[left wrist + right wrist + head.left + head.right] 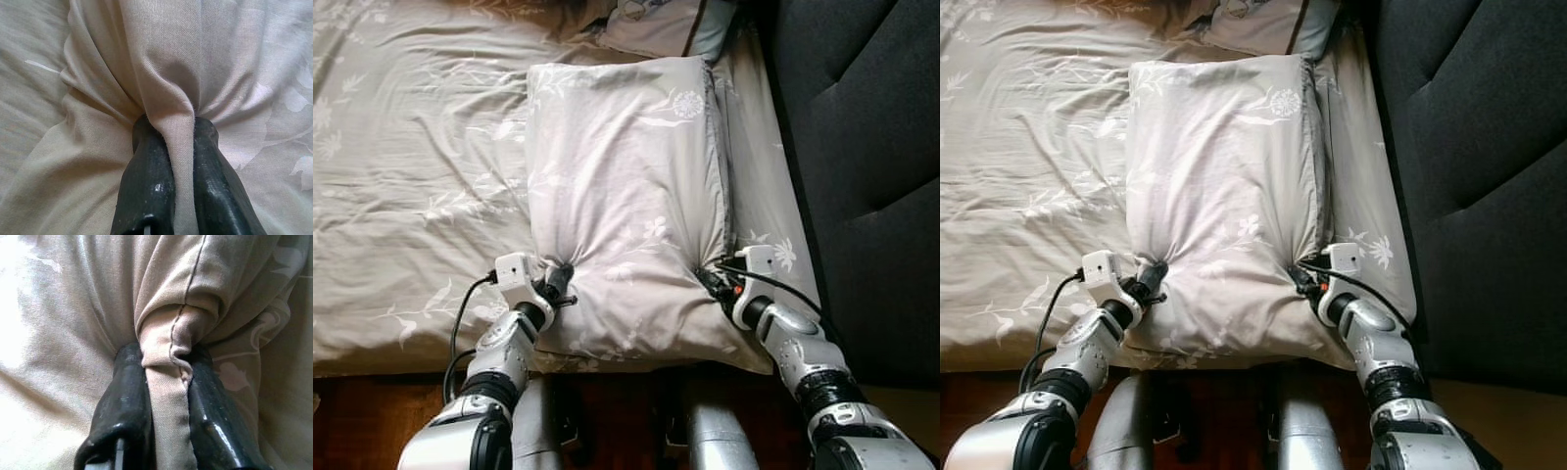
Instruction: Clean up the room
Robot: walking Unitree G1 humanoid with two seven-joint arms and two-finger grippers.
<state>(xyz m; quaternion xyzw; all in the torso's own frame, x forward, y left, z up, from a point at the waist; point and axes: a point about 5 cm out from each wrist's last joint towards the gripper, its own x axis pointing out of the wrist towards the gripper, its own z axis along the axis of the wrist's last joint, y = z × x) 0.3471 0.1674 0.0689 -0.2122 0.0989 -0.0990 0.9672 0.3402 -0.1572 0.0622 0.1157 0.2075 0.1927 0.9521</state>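
A large beige pillow [626, 186] with a pale flower print lies lengthwise on the bed, near its right side. My left gripper [556, 281] is shut on the pillow's near left edge, and the fabric bunches toward it. In the left wrist view a fold of pillow cloth [178, 147] is pinched between the black fingers [146, 181]. My right gripper [713, 279] is shut on the near right edge. The right wrist view shows a seamed fold of the pillow [168, 367] squeezed between its fingers [124, 396].
The bed sheet [411, 176] in the same print spreads to the left. A second pillow [656, 24] lies at the far end. A dark padded headboard [862, 147] runs along the right. The bed's near edge meets a dark wooden floor [372, 411].
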